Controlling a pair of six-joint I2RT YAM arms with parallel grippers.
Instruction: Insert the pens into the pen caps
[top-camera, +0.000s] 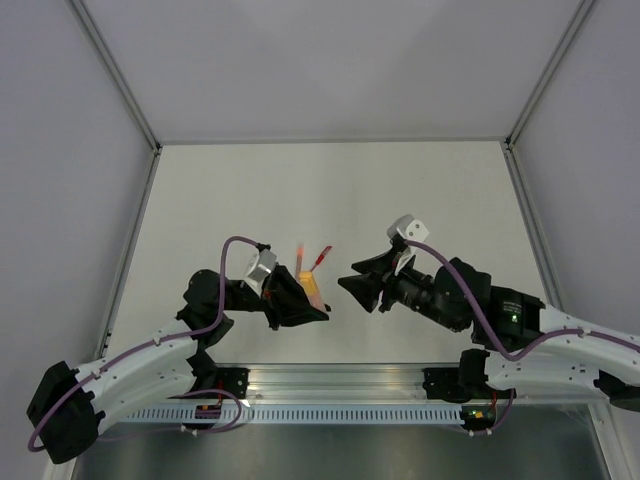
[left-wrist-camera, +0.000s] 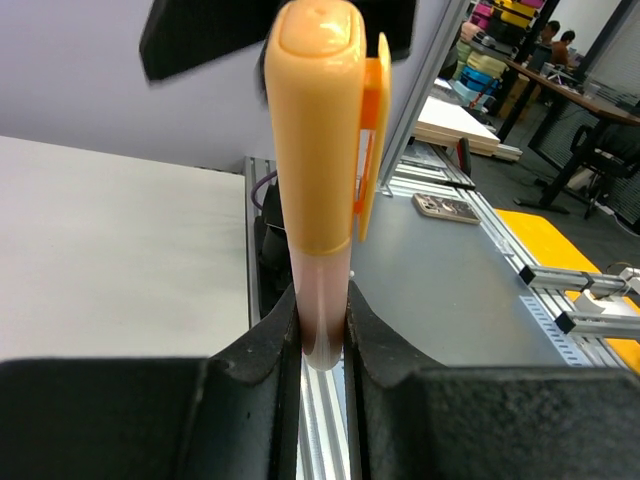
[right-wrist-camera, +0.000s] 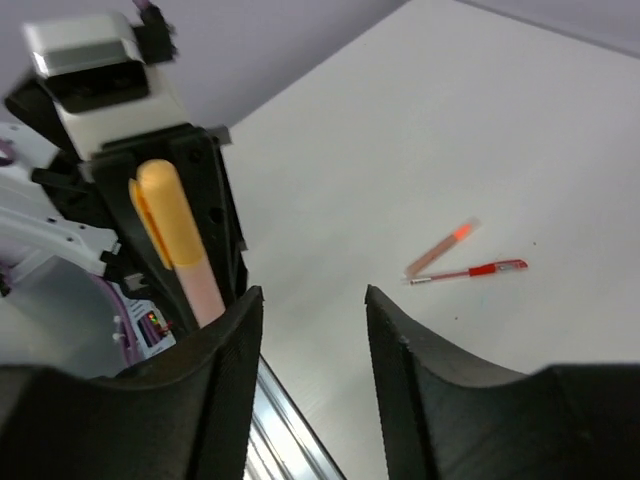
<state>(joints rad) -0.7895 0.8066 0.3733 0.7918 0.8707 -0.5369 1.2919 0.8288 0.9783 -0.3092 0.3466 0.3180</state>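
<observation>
The capped pen's (left-wrist-camera: 318, 180) lower end is hidden between the left pincer's (left-wrist-camera: 324, 335) fingers. On the worktop (right-wrist-camera: 480, 120), the pinkish loose pen (right-wrist-camera: 441, 249) is blurred; whether it wears a cap cannot be told.

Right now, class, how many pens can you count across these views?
3. An orange-capped pen stands clamped in the left gripper. A red pen and a pinkish pen lie close together on the table. More may be hidden from view.

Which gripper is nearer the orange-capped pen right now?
Left. The left gripper is clamped on the barrel of the orange-capped pen; the right gripper stands open beside it, not touching.
</observation>
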